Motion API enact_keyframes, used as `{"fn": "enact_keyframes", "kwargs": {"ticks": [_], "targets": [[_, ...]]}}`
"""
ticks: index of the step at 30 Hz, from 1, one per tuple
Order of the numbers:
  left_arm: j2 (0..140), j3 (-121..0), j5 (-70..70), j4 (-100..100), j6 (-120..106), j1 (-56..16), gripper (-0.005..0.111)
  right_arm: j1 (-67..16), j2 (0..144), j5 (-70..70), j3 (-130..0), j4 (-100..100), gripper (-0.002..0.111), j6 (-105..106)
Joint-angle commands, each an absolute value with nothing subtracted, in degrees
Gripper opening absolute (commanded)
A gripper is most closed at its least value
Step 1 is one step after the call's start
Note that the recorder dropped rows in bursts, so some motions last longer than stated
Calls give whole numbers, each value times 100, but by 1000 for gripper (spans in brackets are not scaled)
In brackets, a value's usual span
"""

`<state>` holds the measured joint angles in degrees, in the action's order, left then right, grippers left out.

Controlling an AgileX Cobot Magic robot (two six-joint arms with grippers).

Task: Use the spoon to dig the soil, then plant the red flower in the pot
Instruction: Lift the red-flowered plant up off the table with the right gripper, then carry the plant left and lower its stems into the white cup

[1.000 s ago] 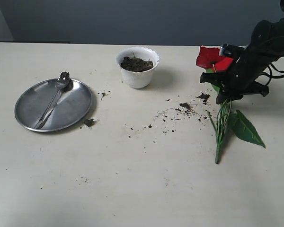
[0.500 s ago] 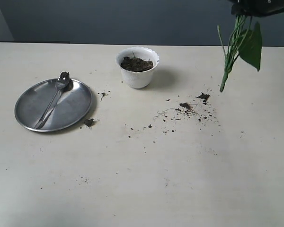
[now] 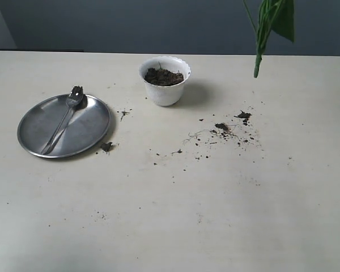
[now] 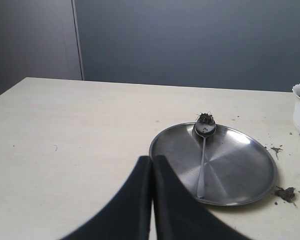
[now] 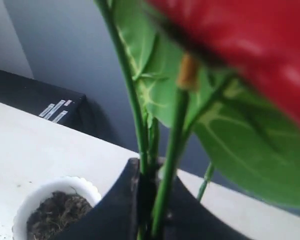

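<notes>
The right claw (image 5: 152,185) pinches the red flower (image 5: 230,40) by its stems; beyond and below it, the pot (image 5: 27,200) holds soil (image 5: 55,215). The left claw (image 4: 151,161), pressed together, faces the plate (image 4: 240,175) bearing the spoon (image 4: 202,165). The flower hangs higher than before.

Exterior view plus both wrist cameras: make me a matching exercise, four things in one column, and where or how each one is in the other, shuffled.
Things:
1. spoon
2. soil
3. red flower
4. left gripper

States:
A. shut on nothing
B. inside the pot
C. lying on the steel plate
D. clamped in the right gripper, up in the air

Pairs: 1-C, 2-B, 3-D, 4-A
</notes>
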<state>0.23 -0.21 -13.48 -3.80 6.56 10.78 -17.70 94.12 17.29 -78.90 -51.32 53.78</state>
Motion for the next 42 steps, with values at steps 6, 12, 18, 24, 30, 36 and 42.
{"fn": "enact_keyframes", "kwargs": {"ticks": [6,12,18,24,30,36,42], "targets": [[0,0,-1319,-362,694,1082,1,-2070,10055,2598,-7929,-9995,-1,11562],[0,0,-1319,-362,694,1082,1,-2119,10953,3827,-8550,-9995,-1,12081],[0,0,-1319,-362,694,1082,1,-2119,11725,4745,-9377,-9995,-1,12081],[0,0,-1319,-362,694,1082,1,-2132,12253,5178,-10326,-9995,-1,12081],[0,0,-1319,-362,694,1082,1,-2095,12506,5583,-10648,-9995,-1,12081],[0,0,-1319,-362,694,1082,1,-2057,12518,5756,-10648,-9995,-1,12081],[0,0,-1319,-362,694,1082,1,-2003,12530,6334,-10648,-9995,-1,12081]]}}
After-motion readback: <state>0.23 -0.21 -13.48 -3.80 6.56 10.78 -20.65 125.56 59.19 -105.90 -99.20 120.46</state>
